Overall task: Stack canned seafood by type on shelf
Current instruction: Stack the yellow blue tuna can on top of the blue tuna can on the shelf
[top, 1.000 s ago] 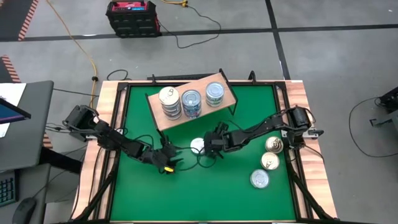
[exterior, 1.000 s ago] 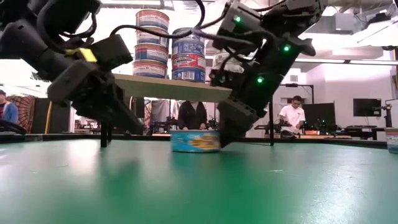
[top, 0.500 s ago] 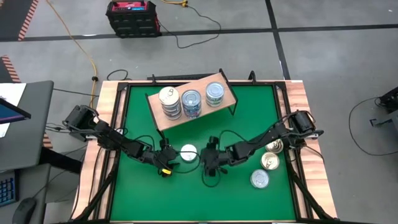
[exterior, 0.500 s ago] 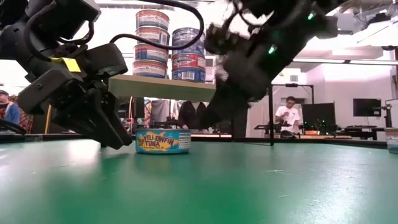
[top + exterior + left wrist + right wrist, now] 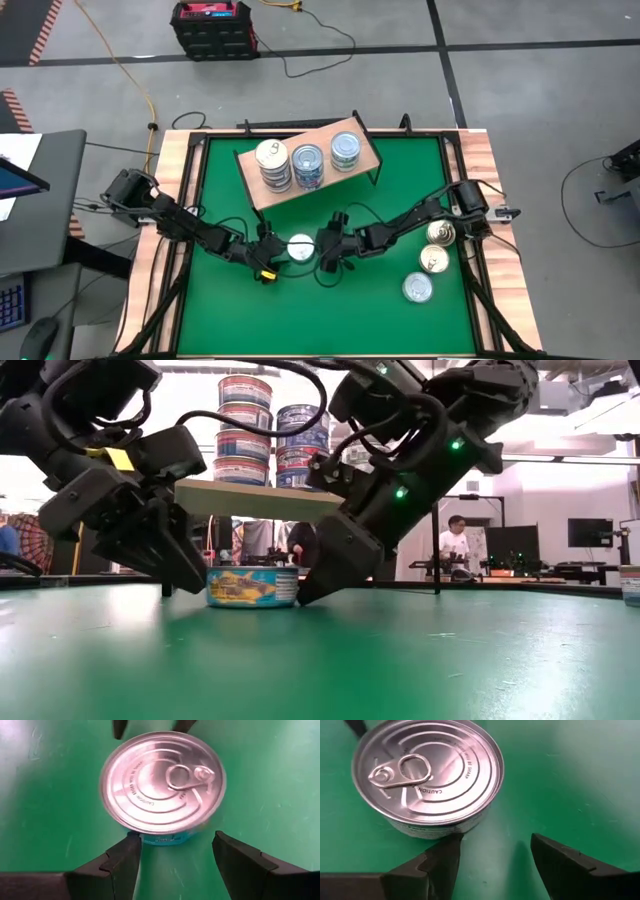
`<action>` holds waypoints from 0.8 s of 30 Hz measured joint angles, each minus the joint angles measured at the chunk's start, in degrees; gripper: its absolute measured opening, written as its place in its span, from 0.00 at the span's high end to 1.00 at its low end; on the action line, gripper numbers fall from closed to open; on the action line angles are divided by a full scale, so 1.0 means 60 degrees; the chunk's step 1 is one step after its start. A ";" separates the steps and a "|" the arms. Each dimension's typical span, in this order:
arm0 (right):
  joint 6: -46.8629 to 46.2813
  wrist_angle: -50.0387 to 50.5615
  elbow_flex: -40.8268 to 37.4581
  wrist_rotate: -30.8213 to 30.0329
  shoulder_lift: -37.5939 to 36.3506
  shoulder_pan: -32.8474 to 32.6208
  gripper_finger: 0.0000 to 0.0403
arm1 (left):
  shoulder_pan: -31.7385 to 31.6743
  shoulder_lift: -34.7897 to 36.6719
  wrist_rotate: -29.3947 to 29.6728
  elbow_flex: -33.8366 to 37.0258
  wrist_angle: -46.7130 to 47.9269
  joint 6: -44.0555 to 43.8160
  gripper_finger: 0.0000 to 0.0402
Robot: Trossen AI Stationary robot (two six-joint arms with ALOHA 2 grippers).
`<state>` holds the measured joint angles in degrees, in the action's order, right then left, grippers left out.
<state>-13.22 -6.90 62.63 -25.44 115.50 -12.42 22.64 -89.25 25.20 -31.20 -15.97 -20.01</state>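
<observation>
1. Across the green tabletop [image 5: 300, 320], open room lies all along the near side; three spare cans [image 5: 428, 261] sit by the right edge.
2. At the far side, the shelf [image 5: 290, 186] carries three stacks, with bare board at its near-left edge.
3. Between both arms, mid-table, one tuna can [image 5: 300, 246] rests flat, unlifted; the pickup step appears to be in hand.
4. Left gripper [image 5: 272, 258] is spread and empty, one finger [image 5: 125, 862] just beside the can.
5. Right gripper [image 5: 328, 250] is likewise spread and empty, crowding the can's other side; one arm probably must back off before the other closes.
</observation>
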 joint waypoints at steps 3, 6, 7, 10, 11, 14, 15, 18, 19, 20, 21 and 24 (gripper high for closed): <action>0.0002 -0.0389 0.0014 0.0607 0.0016 -0.0074 0.32 | -0.0013 -0.0001 -0.0317 0.0000 0.0121 -0.0046 0.41; 0.0077 -0.1010 0.0018 0.1879 0.0018 -0.0225 0.32 | 0.0036 -0.0163 -0.1045 0.0007 -0.0144 -0.0013 0.41; 0.0095 -0.1259 0.0018 0.2122 0.0018 -0.0282 0.32 | 0.0091 -0.0240 -0.1259 0.0011 -0.0273 0.0100 0.41; 0.0174 -0.1477 0.0073 0.2306 -0.0173 -0.0518 0.32 | 0.0235 -0.0455 -0.1675 0.0010 -0.0629 0.0425 0.41; 0.0172 -0.1436 0.0081 0.2291 -0.0287 -0.0592 0.32 | 0.0312 -0.0463 -0.1817 0.0005 -0.0663 0.0520 0.41; 0.0176 -0.1296 0.0087 0.2249 -0.0608 -0.0798 0.32 | 0.0541 -0.0463 -0.1838 -0.0015 -0.0800 0.0634 0.41; 0.0172 -0.1318 0.0087 0.2230 -0.0681 -0.0852 0.32 | 0.0609 -0.0463 -0.1736 -0.0021 -0.0877 0.0685 0.41; 0.0013 -0.1315 0.0095 0.2193 -0.0808 -0.0959 0.32 | 0.0687 -0.0463 -0.1645 -0.0122 -0.0950 0.0902 0.41; -0.0069 -0.1314 0.0098 0.2158 -0.0812 -0.0961 0.32 | 0.0687 -0.0463 -0.1608 -0.0178 -0.0992 0.0905 0.41; -0.0116 -0.1295 0.0098 0.2113 -0.0812 -0.0943 0.32 | 0.0687 -0.0459 -0.1559 -0.0206 -0.1101 0.0909 0.41; -0.0149 -0.1265 0.0098 0.2082 -0.0795 -0.0906 0.32 | 0.0687 -0.0455 -0.1539 -0.0242 -0.1160 0.0942 0.41; -0.0384 -0.0868 0.0096 0.2021 -0.0793 -0.0790 0.32 | 0.0688 -0.0455 -0.1679 -0.0379 -0.0977 0.1009 0.41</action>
<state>-15.52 -12.11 63.21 -13.31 110.74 -17.16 26.77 -91.98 15.12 -33.47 -21.83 -13.96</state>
